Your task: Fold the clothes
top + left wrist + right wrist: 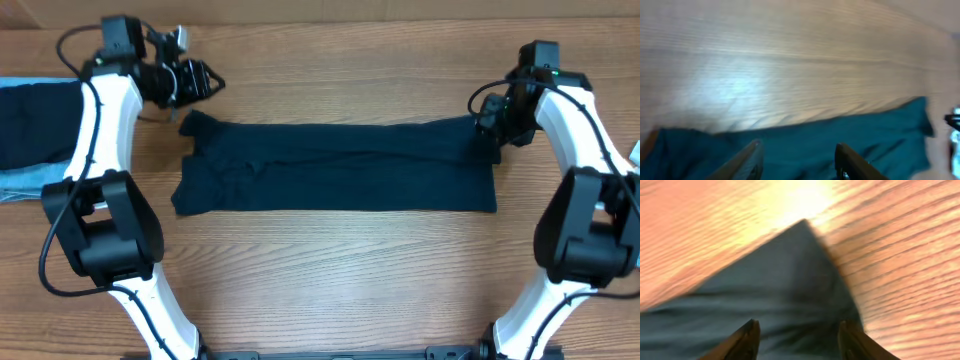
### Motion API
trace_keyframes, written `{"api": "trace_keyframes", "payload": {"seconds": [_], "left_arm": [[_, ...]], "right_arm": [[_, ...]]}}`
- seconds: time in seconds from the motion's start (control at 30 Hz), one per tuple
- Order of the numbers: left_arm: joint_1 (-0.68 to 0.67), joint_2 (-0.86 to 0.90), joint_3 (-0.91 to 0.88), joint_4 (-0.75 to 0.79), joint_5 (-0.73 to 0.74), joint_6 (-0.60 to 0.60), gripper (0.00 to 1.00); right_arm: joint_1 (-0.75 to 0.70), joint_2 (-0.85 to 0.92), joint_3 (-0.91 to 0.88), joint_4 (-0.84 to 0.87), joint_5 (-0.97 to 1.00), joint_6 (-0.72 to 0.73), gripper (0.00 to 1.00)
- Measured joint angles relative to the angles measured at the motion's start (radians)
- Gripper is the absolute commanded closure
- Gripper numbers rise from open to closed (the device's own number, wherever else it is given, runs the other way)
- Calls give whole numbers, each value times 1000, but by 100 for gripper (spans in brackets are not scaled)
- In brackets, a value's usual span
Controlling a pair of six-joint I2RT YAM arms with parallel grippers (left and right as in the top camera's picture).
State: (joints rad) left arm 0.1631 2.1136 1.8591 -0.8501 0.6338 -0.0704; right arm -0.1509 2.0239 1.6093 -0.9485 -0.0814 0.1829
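A dark navy garment (335, 167) lies flat on the wooden table as a long folded strip across the middle. My left gripper (205, 82) is open and empty, just above the garment's far left corner. In the left wrist view its fingers (799, 150) hang over the cloth (840, 135). My right gripper (487, 115) is open and empty at the garment's far right corner. In the right wrist view its fingers (799, 330) straddle that pointed corner (790, 280).
A pile of dark and light blue clothes (35, 130) lies at the table's left edge. Bare wood (330, 270) runs in front of the garment and behind it (350, 70).
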Motion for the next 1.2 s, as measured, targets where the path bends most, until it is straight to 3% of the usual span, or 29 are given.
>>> {"api": "trace_keyframes", "payload": {"seconds": [0.17, 0.37, 0.67, 0.93, 1.2], "left_arm": [[0, 0, 232, -294, -3, 88, 64], [0, -24, 502, -593, -179, 145, 64], [0, -279, 584, -618, -366, 148, 56], [0, -456, 599, -764, -541, 115, 53], [0, -467, 581, -837, -620, 42, 39]], "right_arm": [[0, -62, 10, -40, -85, -3, 41], [0, -64, 13, -63, -146, -3, 46], [0, -87, 13, -109, -208, -9, 46], [0, -343, 13, -197, -217, -23, 45], [0, -589, 14, -203, -222, -47, 30]]}}
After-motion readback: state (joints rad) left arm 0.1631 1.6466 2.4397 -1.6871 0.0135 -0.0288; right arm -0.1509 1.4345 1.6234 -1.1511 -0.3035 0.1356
